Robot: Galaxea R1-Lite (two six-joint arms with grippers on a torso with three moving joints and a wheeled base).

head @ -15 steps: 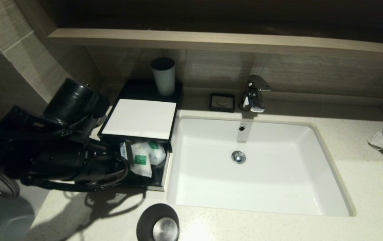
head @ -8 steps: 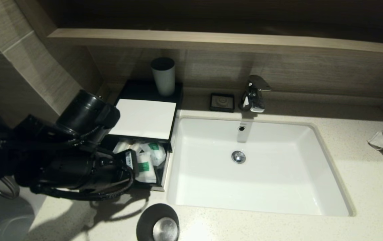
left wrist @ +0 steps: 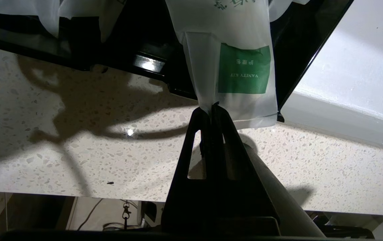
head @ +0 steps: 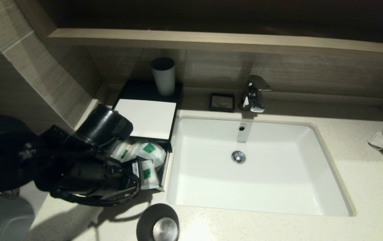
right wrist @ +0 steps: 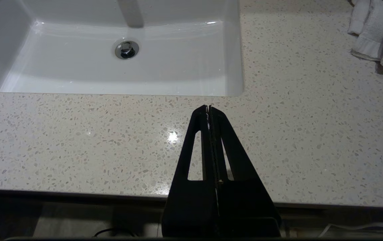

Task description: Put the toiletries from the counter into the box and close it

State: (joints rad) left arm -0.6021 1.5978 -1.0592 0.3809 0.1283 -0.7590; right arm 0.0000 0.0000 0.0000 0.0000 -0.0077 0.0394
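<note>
Our left pincer point(left wrist: 211, 108) is clamped on the vanity-kit sachet's point(left wrist: 234, 67) edge, w/ the sachet hanging over the box's point(head: 143, 117) open drawer front, above the table point(left wrist: 77, 144). Right pincer point(right wrist: 208, 108) pressed together, idle near the sink point(right wrist: 127, 67).

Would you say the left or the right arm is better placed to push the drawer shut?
Left, probably. The left gripper is already at the front of the open drawer, shut on a sachet. The right gripper is shut over the counter near the sink.
</note>
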